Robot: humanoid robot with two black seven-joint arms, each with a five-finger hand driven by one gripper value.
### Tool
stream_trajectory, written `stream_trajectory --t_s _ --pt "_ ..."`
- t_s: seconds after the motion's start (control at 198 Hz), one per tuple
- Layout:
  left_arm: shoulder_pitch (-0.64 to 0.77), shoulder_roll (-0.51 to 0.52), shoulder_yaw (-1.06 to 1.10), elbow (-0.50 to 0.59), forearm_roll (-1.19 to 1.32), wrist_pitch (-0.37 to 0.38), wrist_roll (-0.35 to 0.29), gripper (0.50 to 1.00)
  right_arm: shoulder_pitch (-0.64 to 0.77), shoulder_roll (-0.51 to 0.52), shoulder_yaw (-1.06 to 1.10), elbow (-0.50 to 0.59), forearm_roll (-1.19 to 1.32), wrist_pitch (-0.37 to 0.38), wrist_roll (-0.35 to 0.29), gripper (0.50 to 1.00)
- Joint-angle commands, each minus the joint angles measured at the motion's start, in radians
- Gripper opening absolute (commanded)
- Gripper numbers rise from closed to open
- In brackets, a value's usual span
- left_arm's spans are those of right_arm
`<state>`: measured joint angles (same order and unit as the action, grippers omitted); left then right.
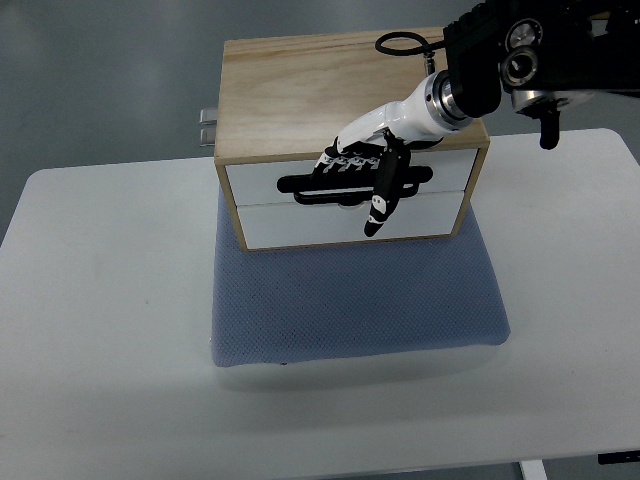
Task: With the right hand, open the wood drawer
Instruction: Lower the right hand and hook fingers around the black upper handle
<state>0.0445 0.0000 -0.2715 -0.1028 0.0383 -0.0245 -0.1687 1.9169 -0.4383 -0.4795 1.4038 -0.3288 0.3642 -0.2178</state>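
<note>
You are looking down on a white table (110, 330) standing on a grey floor (90, 80). A blue mat (350, 305) is lying on the table, and the wood box (300, 90) is sitting on the mat's far part, its white drawer fronts facing you. No writing or brand is showing legibly anywhere. The right hand (365, 165) is reaching in from the upper right and resting at the black handle (300, 186) of the top drawer (260, 180), fingers (345, 160) curled on the bar, thumb pointing down over the lower front. The top drawer is sitting shut, flush with the lower one.
</note>
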Motion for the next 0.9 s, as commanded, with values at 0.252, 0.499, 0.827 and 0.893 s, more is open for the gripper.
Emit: stream_trajectory --t_s 0.252,0.499,0.827,0.893 --pt "0.0 0.0 0.0 0.0 0.0 0.0 0.0 1.0 -0.039 0.0 -0.001 0.001 -0.001 -0.018 0.002 0.944" --pt "0.0 0.0 0.0 0.0 0.0 0.0 0.0 1.0 -0.052 -0.005 0.006 0.0 -0.001 -0.03 0.003 0.944" --pt "0.0 0.0 0.0 0.0 0.0 0.0 0.0 1.0 -0.072 0.001 0.013 -0.009 -0.003 -0.05 0.005 0.944" --pt "0.0 0.0 0.0 0.0 0.0 0.0 0.0 1.0 -0.073 0.003 0.016 -0.009 -0.003 -0.051 0.005 0.944"
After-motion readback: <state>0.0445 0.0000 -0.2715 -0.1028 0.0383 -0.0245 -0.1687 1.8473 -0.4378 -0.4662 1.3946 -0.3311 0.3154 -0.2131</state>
